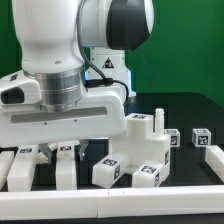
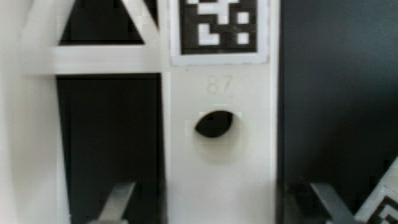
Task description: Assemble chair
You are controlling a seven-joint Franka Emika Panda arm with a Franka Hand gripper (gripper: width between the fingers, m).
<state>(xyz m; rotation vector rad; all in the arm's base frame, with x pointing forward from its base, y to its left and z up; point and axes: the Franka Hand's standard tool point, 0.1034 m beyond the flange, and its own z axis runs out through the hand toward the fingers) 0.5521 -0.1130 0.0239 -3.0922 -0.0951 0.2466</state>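
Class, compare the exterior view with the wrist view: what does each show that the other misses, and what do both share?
Exterior only: the arm, several loose chair parts and the rail in front.
Wrist only: a panel close up, its dark hole, and the pincer with jaws closed on the panel's bar.
Both: white parts carrying tags, set against the black table.

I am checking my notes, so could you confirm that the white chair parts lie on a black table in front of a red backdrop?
Not quite: the backdrop is green, not red, as the exterior view shows. The white chair parts do lie on a black table.
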